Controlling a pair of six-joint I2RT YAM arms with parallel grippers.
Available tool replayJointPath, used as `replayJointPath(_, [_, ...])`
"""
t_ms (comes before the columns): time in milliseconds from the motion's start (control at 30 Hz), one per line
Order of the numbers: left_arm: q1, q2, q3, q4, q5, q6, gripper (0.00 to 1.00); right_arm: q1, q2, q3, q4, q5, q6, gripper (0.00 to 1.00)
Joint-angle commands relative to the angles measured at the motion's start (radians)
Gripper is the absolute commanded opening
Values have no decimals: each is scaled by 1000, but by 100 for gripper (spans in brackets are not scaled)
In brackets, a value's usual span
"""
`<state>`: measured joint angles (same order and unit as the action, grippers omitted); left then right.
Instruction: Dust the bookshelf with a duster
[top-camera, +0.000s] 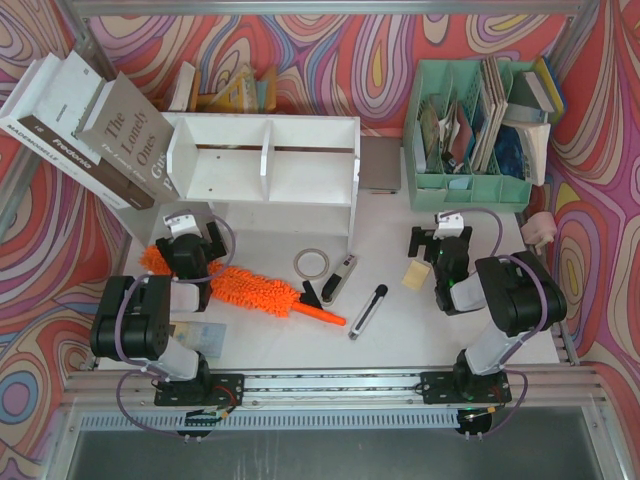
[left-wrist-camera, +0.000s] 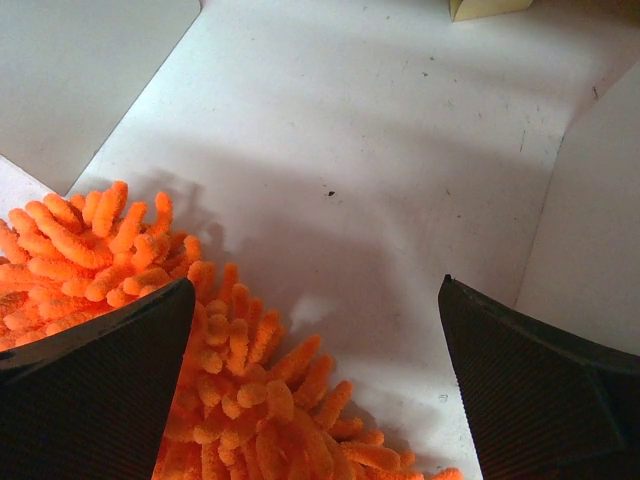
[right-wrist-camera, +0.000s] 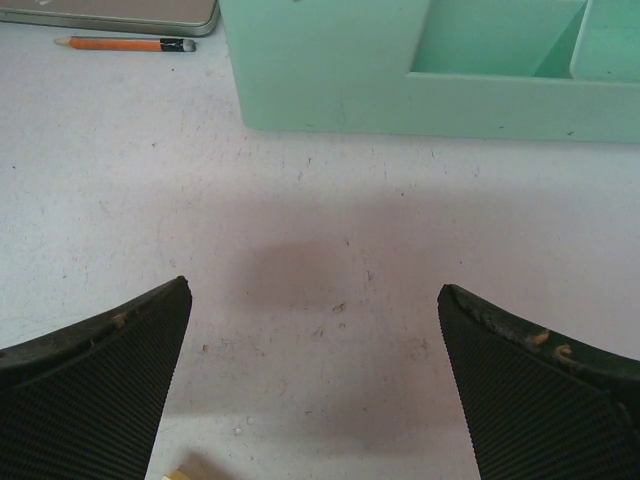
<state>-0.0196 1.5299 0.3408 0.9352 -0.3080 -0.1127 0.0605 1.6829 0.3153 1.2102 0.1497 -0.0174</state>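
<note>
White tabletop (top-camera: 420, 330): your left gripper (left-wrist-camera: 315, 283) gapes above the fluffy orange microfiber duster (left-wrist-camera: 250, 390); right gripper (right-wrist-camera: 317, 286) gapes too. Pinching only loose pile risks slippage.

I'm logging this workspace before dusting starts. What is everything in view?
bookshelf: one, white, back centre.
duster: one, orange, front-left of the bookshelf.
books: several, white and grey, leaning far left.
file organizer: one, mint-green, back right, holding papers.
tape ring: one, pale, before the bookshelf.
marker: one, black, centre front.
tool: one, black-and-silver, beside the tape ring.
notepad: one, yellowish, near the right arm.
pencil: one, orange, left of the file organizer.
left arm: black, jaws open over the duster.
right arm: black, jaws open, holding nothing.
</note>
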Motion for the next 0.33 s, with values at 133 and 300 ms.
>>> replayJointPath(133, [3,1,22,-17,49,17,98,-9,0,16,35,-10,14,99])
replayJointPath(300, [3,2,30,-38,63,23,98,-10,0,16,35,-11,12,99])
